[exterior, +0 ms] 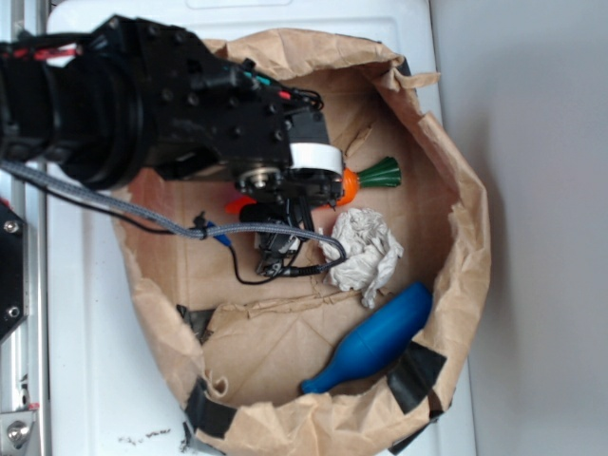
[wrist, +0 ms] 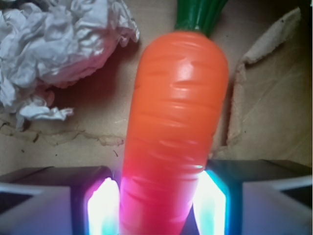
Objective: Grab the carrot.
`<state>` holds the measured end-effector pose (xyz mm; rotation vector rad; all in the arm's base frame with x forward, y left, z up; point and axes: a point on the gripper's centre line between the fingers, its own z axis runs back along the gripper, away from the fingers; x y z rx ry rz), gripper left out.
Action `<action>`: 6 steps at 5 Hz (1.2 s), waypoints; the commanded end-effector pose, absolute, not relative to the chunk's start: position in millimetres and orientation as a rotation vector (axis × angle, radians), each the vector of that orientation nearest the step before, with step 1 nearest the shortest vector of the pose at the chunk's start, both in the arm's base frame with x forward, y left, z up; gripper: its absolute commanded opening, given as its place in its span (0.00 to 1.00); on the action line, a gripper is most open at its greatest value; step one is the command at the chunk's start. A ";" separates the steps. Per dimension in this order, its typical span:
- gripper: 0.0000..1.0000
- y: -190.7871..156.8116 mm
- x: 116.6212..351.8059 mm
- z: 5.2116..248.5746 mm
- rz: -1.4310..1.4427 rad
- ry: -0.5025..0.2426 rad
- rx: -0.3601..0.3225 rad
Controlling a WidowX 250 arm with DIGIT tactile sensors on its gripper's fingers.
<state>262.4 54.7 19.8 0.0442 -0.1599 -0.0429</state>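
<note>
The carrot (wrist: 176, 127) is glossy orange with faint ridges and a dark green leafy top (wrist: 198, 14). In the wrist view it lies lengthwise between the two lit pads, which press against both its sides. In the exterior view my gripper (exterior: 290, 193) sits down inside the bag over the carrot (exterior: 350, 186). Only the thick orange end and green top (exterior: 385, 173) show to its right, and the orange tip to its left. The rest is hidden under the wrist. I cannot tell whether the carrot rests on the bag floor.
A crumpled white paper ball (exterior: 366, 249) lies just beside the gripper, close to the carrot (wrist: 54, 44). A blue bottle-shaped toy (exterior: 375, 340) leans at the bag's lower right. The brown paper bag's rolled wall (exterior: 465, 275) rings everything, patched with black tape (exterior: 415, 375).
</note>
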 end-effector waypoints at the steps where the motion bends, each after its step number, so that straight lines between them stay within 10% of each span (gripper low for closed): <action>1: 0.00 48.8 259.9 67.1 -0.047 -0.253 0.013; 6: 0.00 28.4 258.8 162.5 -0.013 -0.304 0.004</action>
